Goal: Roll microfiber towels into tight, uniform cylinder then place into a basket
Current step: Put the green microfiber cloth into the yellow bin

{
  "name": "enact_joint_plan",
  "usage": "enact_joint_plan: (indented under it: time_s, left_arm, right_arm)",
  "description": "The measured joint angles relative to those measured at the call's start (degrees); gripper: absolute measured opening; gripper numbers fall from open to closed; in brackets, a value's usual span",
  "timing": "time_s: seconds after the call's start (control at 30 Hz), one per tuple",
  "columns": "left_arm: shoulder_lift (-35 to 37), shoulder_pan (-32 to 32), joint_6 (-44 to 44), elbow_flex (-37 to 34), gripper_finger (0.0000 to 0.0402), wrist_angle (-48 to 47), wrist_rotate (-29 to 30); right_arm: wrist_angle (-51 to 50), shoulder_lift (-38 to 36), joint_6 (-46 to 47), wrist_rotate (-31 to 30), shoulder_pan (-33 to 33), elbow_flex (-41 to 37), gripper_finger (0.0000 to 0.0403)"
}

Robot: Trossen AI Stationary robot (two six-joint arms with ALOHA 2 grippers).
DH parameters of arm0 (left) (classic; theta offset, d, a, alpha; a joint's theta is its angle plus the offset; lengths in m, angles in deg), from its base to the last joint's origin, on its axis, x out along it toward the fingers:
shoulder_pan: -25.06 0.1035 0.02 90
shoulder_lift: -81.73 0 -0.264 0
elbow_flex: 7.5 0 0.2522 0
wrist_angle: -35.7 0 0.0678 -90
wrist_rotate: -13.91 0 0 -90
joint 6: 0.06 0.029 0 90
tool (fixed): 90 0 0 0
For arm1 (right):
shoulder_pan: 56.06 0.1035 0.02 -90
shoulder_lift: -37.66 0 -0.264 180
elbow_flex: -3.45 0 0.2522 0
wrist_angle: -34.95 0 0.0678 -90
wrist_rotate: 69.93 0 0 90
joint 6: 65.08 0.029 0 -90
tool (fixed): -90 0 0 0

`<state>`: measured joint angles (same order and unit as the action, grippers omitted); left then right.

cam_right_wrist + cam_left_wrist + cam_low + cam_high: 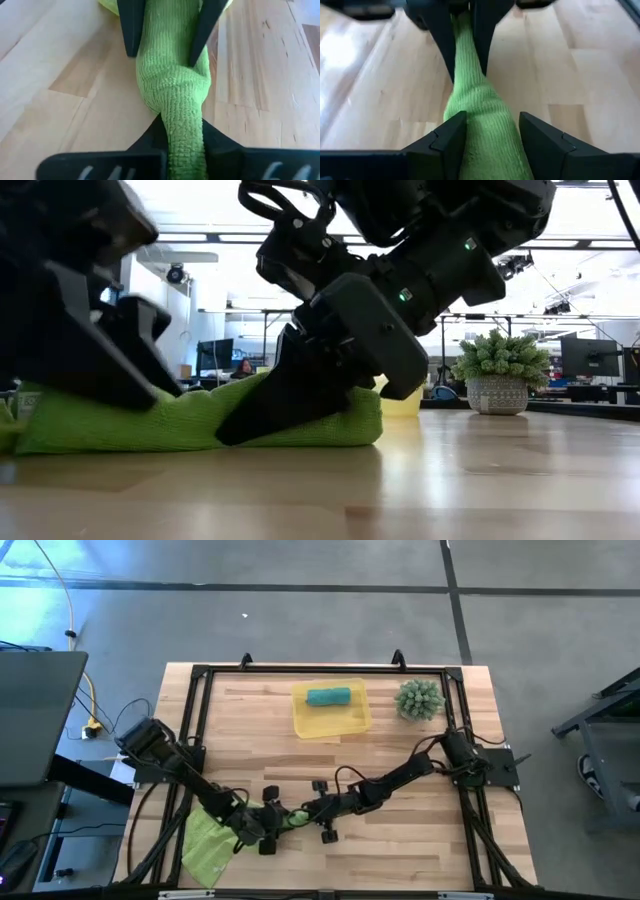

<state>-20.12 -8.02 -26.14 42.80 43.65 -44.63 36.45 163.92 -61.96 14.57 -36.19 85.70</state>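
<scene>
While one teal towel [328, 696] already lies rolled in the yellow basket [352, 720], the right gripper [181, 131] pinches one end of a lime-green roll [200, 420] near the table's front edge; the left gripper [490, 131] straddles it, fingers apart. Next, probably: clamp, lift together, carry to the basket.

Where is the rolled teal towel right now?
In the high view, the teal towel lies rolled inside the yellow basket at the table's far edge, just left of the spiky green plant.

Lime-green towel [172, 85] rolled lengthwise; teal roll [328, 696] in basket [357, 720]
</scene>
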Motion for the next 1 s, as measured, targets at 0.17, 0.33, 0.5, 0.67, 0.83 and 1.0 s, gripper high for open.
enact_joint_plan:
  time_s: [0.17,0.33,0.5,0.67,0.83,1.0]
  left_arm:
    - [3.98,0.0,3.17,0.02,0.0172,-2.51,0.29]
    - [9.9,0.0,5.79,0.09,0.0172,-3.44,1.0]
    - [17.04,-0.05,8.88,0.14,0.0172,-3.17,2.62]
    - [23.19,-0.05,10.8,0.15,0.0172,-3.07,4.53]
    - [26.72,-0.02,12.87,0.22,0.0172,-2.86,6.56]
    - [27.29,-0.02,15.32,0.2,0.0172,-3.1,8.21]
  right_arm:
    - [-1.0,-0.64,1.01,1.05,-0.08,-0.1,0.0022]
    - [-6.67,-4.31,0.79,4.76,-1.69,-0.35,0.0009]
    - [-17.33,-10.13,-0.28,6.59,-4.81,-0.68,0.0009]
    - [-25.75,-18.19,-3.01,6.16,-8.62,-0.63,0.0009]
    - [-32.19,-26.88,-6.89,4.41,-13.34,-0.62,0.0009]
    - [-35.52,-34.47,-12.11,-2.58,-19.05,-0.5,0.0009]
